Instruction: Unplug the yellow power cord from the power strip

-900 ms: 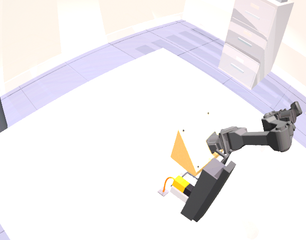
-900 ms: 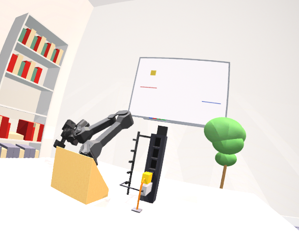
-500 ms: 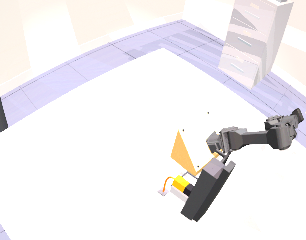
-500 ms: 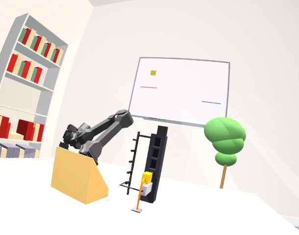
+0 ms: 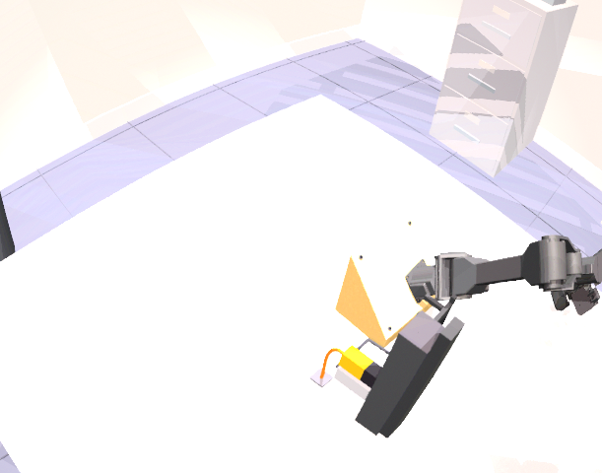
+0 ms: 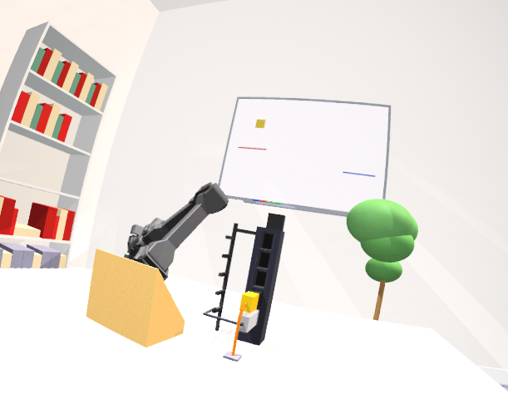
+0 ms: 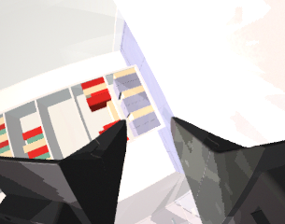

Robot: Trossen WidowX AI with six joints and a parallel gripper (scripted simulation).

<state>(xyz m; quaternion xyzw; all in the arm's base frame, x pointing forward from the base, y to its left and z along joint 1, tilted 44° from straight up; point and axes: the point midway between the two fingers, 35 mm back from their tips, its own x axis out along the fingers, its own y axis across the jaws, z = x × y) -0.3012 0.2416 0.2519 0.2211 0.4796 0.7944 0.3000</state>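
The dark power strip (image 5: 408, 373) (image 6: 272, 274) stands upright with its sockets facing sideways. The yellow plug (image 5: 356, 362) (image 6: 249, 302) sits at a lower socket, its black front part against the strip. Its orange cord (image 5: 325, 361) (image 6: 238, 330) curves down to a small flat plate (image 5: 320, 377) (image 6: 232, 357). A white block (image 5: 349, 381) (image 6: 248, 321) is just below the plug. My gripper (image 7: 149, 123) is partly open, with nothing between its fingers. It is at the far right in the top view, well away from plug, cord and strip. In the exterior view it is too hidden behind the wedge block to tell.
An orange-sided wedge block (image 5: 357, 303) (image 6: 122, 296) stands beside the strip, close to the arm's base. A thin dark rack (image 6: 226, 274) stands next to the strip, with a bent rod low down near the plug. Bookshelf, whiteboard and tree are in the background.
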